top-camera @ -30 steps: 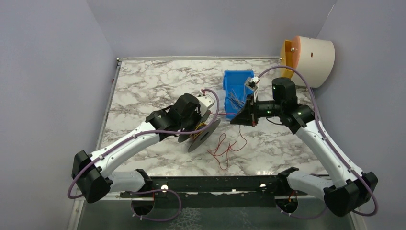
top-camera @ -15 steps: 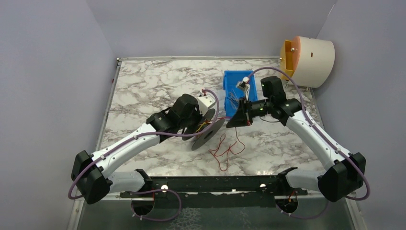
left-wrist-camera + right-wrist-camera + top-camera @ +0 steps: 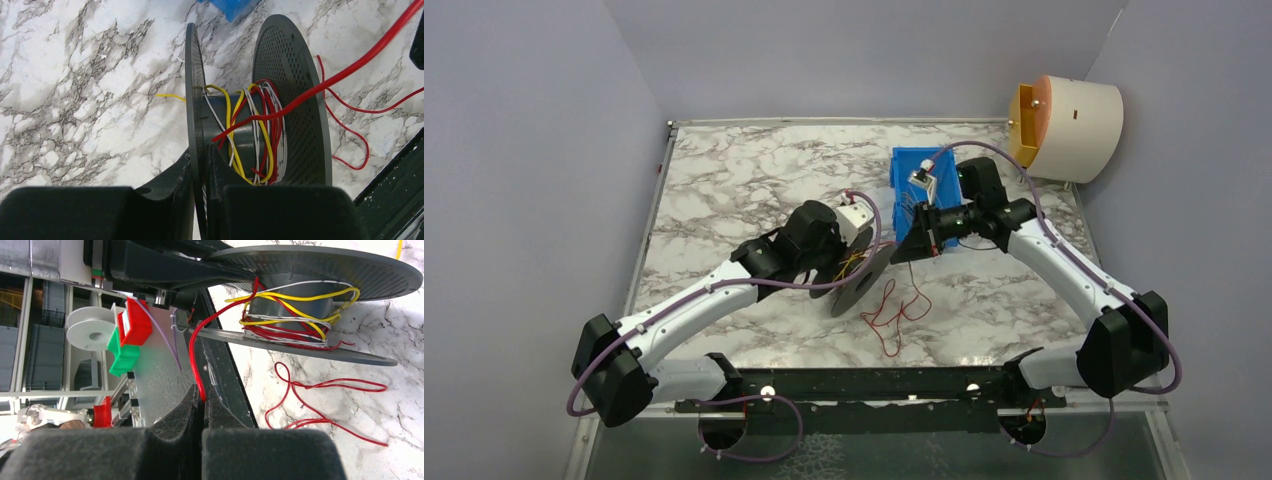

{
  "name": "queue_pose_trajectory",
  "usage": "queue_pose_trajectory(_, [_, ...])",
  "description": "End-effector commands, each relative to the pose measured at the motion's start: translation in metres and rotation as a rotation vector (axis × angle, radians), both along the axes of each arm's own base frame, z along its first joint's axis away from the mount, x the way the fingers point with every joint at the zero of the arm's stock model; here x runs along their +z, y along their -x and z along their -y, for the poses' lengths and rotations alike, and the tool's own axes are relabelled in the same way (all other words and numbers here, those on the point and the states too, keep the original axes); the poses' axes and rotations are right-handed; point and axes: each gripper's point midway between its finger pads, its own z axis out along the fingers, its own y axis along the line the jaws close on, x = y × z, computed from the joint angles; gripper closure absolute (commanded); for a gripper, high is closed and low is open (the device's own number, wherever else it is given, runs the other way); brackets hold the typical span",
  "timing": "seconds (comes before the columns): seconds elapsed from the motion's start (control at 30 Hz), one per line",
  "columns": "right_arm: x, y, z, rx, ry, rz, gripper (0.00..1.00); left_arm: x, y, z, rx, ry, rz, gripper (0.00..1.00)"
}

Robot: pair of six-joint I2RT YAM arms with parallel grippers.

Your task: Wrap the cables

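Right wrist view: my right gripper pinches the red cable. My left gripper clasps the spool by its rim.

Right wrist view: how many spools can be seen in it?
2. The black spool, carrying wound cables, is at upper right; a small white spool is at left, in the background. More may be hidden.

Soft, even light falls from above, casting faint shadows on the white marbled tabletop. In both wrist views the near black gripper fingers blur; the thin red cable is sharp.
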Motion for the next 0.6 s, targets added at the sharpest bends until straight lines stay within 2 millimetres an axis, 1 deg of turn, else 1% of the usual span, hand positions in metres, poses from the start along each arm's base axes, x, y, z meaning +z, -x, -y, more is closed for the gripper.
queue_pose_trajectory(0.0, [0.0079,-0.0113,-0.0031,-0.003,-0.003,0.030,0.99,0.0010,0.0039,0.0025,-0.025,0.021,0.002,0.84])
queue_pose_trajectory(0.07, [0.0079,-0.0131,-0.0041,0.000,-0.004,0.027,0.99,0.0012,0.0038,0.0012,-0.022,0.022,0.004,0.81])
queue_pose_trajectory(0.33, [0.0096,-0.0130,-0.0084,0.037,-0.026,-0.016,0.99,0.0091,0.0033,-0.0034,-0.011,0.041,0.034,0.62])
queue_pose_trajectory(0.5, [0.0120,-0.0083,-0.0079,0.054,-0.030,-0.045,0.99,0.0099,0.0014,-0.0041,-0.008,0.045,0.038,0.58])
queue_pose_trajectory(0.57, [0.0121,-0.0055,-0.0071,0.057,-0.027,-0.057,0.99,0.0092,0.0010,-0.0042,-0.006,0.045,0.034,0.57])
